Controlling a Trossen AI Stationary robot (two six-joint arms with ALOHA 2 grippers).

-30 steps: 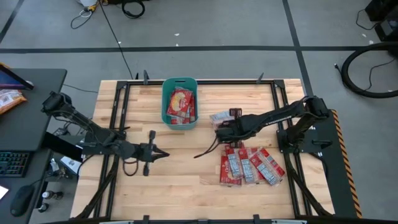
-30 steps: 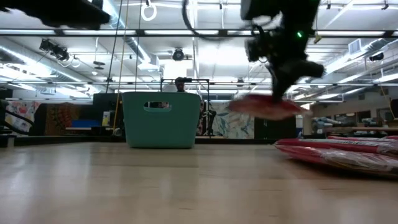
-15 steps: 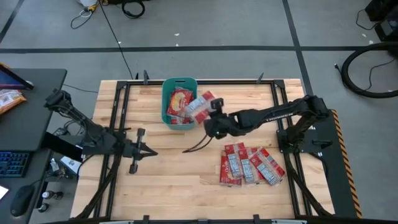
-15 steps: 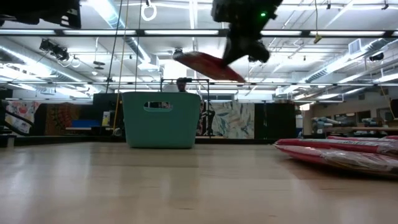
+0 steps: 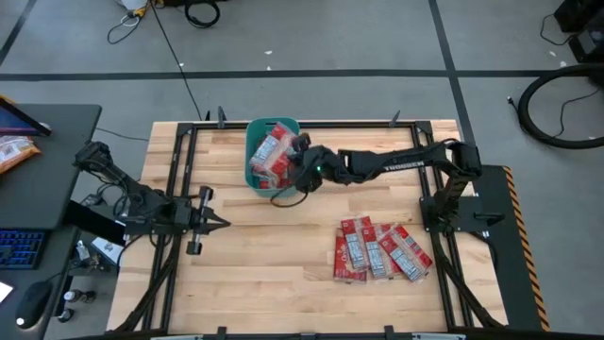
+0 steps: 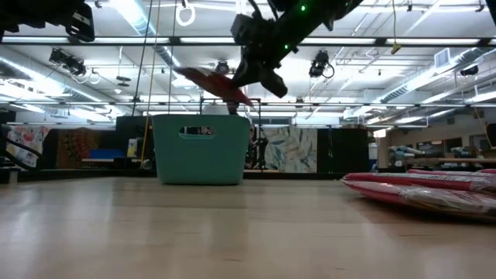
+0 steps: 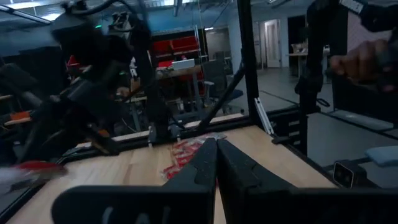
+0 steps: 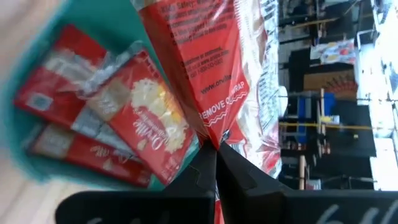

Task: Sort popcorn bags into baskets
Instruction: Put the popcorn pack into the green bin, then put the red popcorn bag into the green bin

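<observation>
My right gripper (image 5: 300,162) is shut on a red popcorn bag (image 5: 272,148) and holds it over the teal basket (image 5: 251,179) at the table's far middle. In the low view the bag (image 6: 211,82) hangs above the basket's rim (image 6: 201,118). Other red bags (image 8: 127,118) lie flat inside the basket. Several more bags (image 5: 377,250) lie side by side on the table's right near part. My left gripper (image 5: 217,223) is shut on nothing, high over the table's left side. My right gripper pinches the popcorn bag by one edge (image 8: 216,138) between its two fingers. It comes from the table's right and reaches over the basket's right wall. The bag is lifted clear and juts out past the fingertips, slanted, above the bags in the basket.
Dark frame rails (image 5: 179,161) run along the table's edges. A desk to the left carries an orange packet (image 5: 14,151) and a keyboard (image 5: 21,247). Bare wood (image 5: 274,274) lies between the basket and the near edge.
My right gripper has carried the bag up and toward the far left, from beside the row of bags to above the basket, and the bag has turned with it. My left gripper has drawn back toward the table's left edge, still shut.
</observation>
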